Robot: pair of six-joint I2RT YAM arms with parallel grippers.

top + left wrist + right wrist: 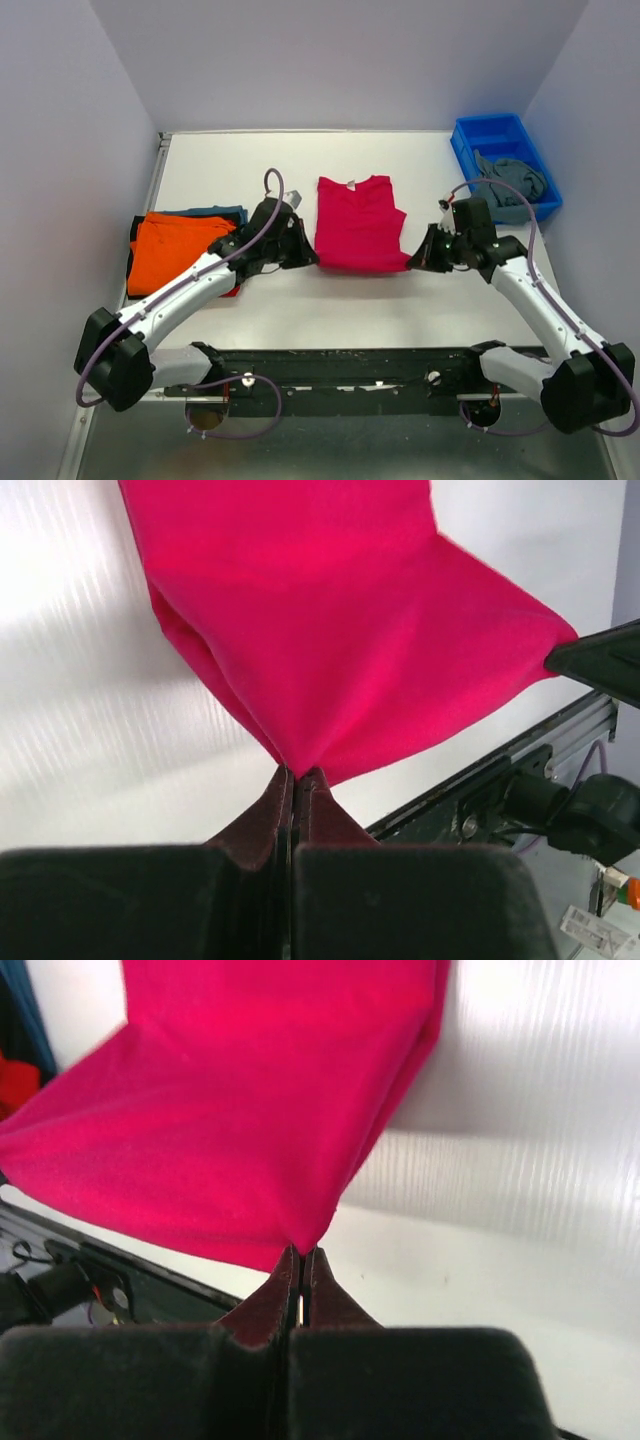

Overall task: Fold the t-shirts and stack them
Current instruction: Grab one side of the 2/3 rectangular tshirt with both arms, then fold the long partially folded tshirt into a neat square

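At tee-edge [360, 264]: L fingers [262, 818], R fingers [332, 1305]

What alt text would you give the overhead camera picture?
Two robot arms pinch the near corners of a crimson-pink t-shirt at mid-table, left gripper and right gripper shut on it. An orange t-shirt tops a stack at left; a blue bin far right holds a grey-blue t-shirt.

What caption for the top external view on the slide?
The left gripper and right gripper pinch near corners of the crimson-pink t-shirt; orange t-shirt lies folded at left.
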